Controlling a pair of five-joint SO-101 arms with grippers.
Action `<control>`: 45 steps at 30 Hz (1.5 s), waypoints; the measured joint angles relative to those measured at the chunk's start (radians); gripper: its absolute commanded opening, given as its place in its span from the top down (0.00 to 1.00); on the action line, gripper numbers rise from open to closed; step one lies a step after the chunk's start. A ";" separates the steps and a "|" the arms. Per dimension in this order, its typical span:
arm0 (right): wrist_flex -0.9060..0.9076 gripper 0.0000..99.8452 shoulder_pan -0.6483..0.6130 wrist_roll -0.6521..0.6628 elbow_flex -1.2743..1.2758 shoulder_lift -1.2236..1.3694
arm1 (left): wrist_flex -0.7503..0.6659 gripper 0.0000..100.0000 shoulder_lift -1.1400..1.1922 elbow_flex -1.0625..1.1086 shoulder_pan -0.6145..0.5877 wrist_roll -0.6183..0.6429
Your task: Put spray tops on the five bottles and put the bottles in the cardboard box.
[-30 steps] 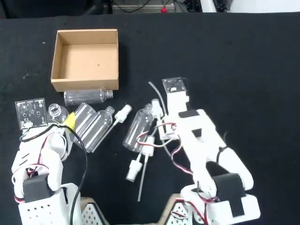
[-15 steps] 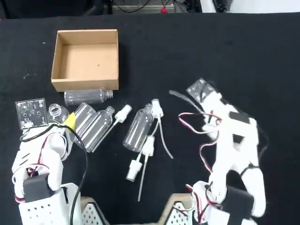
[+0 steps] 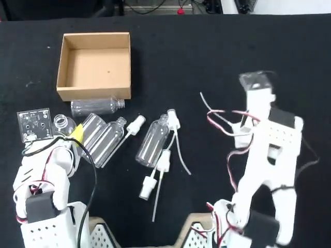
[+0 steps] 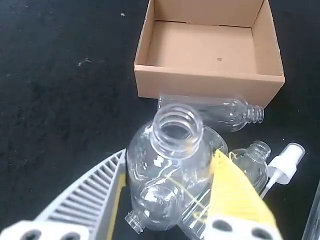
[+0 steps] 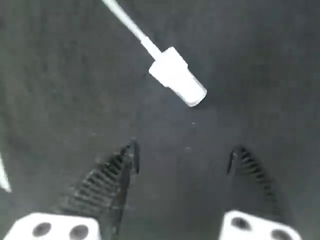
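While the cardboard box (image 3: 93,93) sits empty at the table's (image 3: 207,51) far left, all five bottles are outside it. Left gripper (image 4: 170,155) is clamped on the upright bottle (image 4: 167,165), neck uncapped, near the box front. Second bottle (image 3: 97,106) lies just beside that wall. Third bottle (image 3: 90,128) and fourth bottle (image 3: 107,139) lie side by side. Fifth bottle (image 3: 153,139) lies mid-table, capped spray top (image 3: 172,120) at its neck; can't tell if seated. Loose top (image 3: 135,125) lies between fourth and fifth; lower top (image 3: 163,161) and last top (image 3: 147,188) lie near the fifth's base. Right gripper (image 5: 184,147) hangs wide open, holding nothing, white spray top (image 5: 175,80) ahead of it.
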 measured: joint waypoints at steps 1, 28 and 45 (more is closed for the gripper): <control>0.006 0.77 0.000 -0.100 -0.014 0.031 | 0.000 0.78 0.000 0.000 0.000 0.000; 0.373 0.76 -0.074 -0.914 -1.033 1.054 | 0.000 0.78 0.000 0.000 0.000 0.000; 0.451 0.77 -0.068 -0.936 -1.333 1.212 | 0.000 0.78 0.000 0.000 0.000 0.000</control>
